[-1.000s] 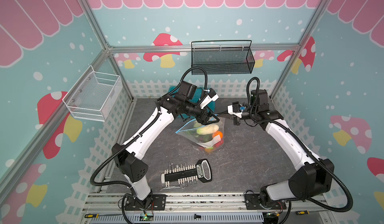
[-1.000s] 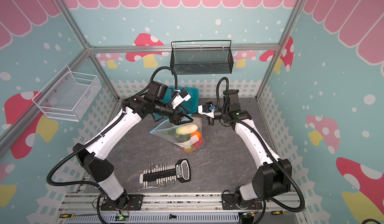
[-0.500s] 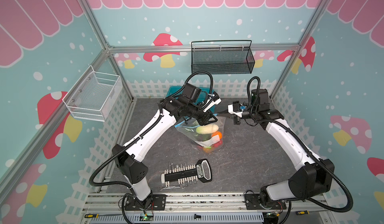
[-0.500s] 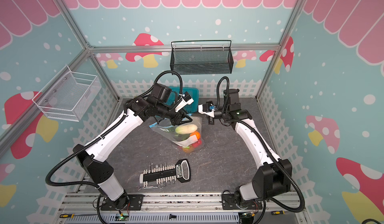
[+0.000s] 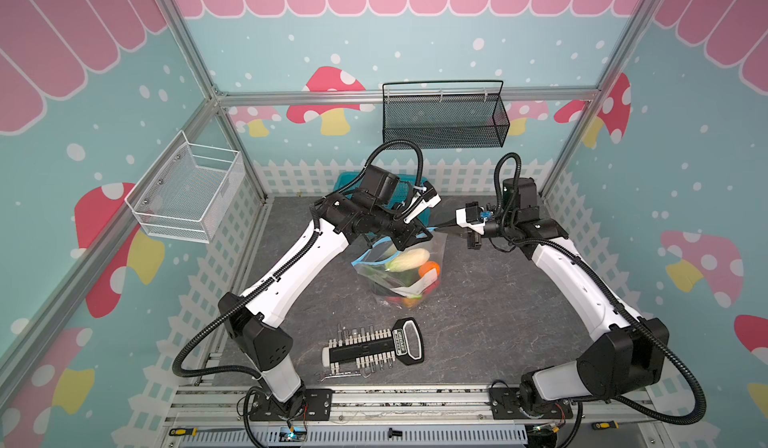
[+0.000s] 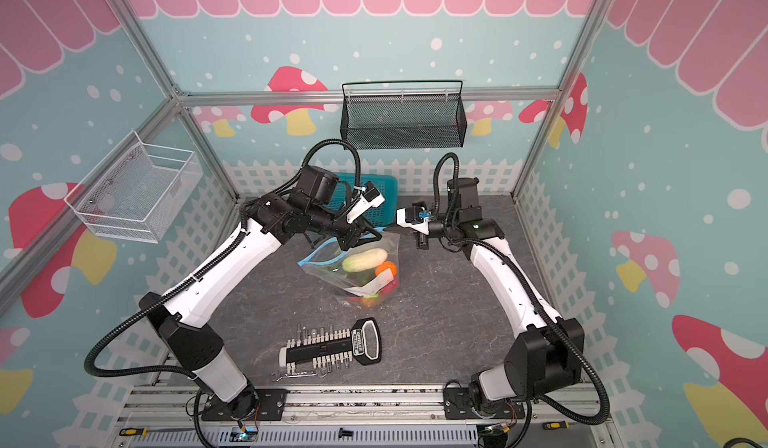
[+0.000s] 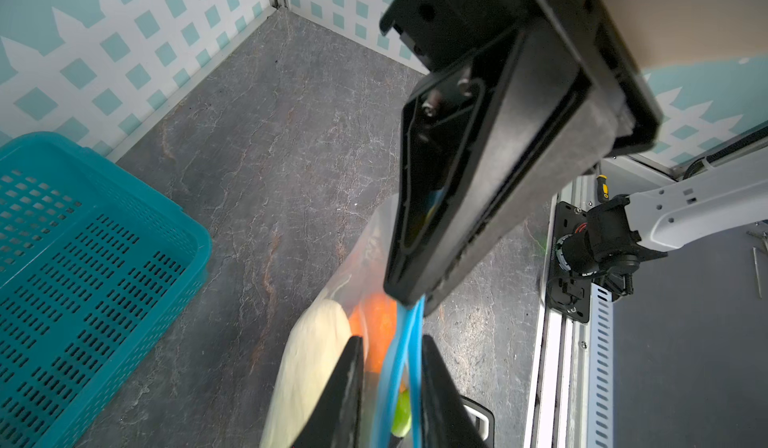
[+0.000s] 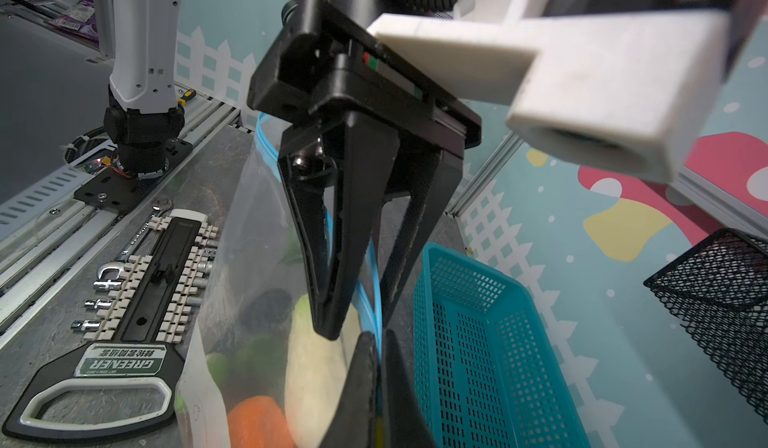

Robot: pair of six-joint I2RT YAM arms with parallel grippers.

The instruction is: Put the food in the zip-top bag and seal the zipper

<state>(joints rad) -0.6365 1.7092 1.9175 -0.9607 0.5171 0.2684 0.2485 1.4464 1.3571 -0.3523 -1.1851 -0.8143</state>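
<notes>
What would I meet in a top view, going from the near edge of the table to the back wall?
Socket set rack → zip-top bag → teal lattice basket → black mesh basket hung on the back wall.

Left gripper (image 7: 390, 340) jaws have come in from wide apart to a narrow gap, and they now sit either side of the blue zipper (image 7: 390, 377) with a little daylight left on one side. Its wrist has nudged slightly toward the other arm. The zip-top bag (image 5: 399, 267) mouth crumpled up half a second ago and has since sagged back open on its free side.
</notes>
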